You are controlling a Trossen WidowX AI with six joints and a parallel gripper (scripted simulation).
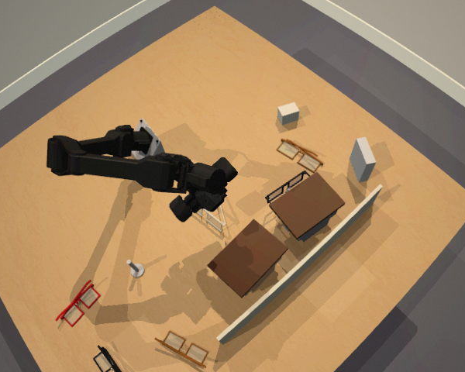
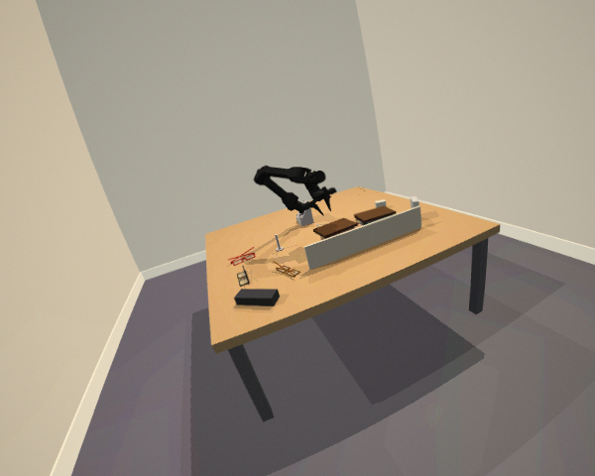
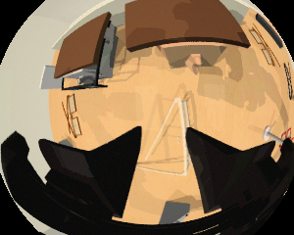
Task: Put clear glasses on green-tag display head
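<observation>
The clear glasses (image 1: 215, 221) (image 3: 184, 147) lie on the table with their temples spread, partly covered by the arm in the top view. My gripper (image 2: 326, 211) (image 3: 165, 131) is partly open and empty, pointing down above them. The glasses show beyond and between the fingers in the wrist view. Two display heads stand under brown boards. The skin-toned head (image 3: 195, 60) has its nose towards me and is bare. The grey head (image 3: 108, 49) has black glasses (image 1: 287, 186) (image 3: 83, 87) at its face. No green tag shows, so I cannot tell which head bears it.
A long pale wall (image 1: 301, 266) (image 2: 364, 238) stands behind the heads. Brown boards (image 1: 247, 258) (image 1: 307, 206) overhang them. A small post (image 1: 136, 270), red glasses (image 1: 78, 302), brown glasses (image 1: 299, 153) and grey blocks (image 1: 287, 113) (image 1: 362, 159) stand or lie around.
</observation>
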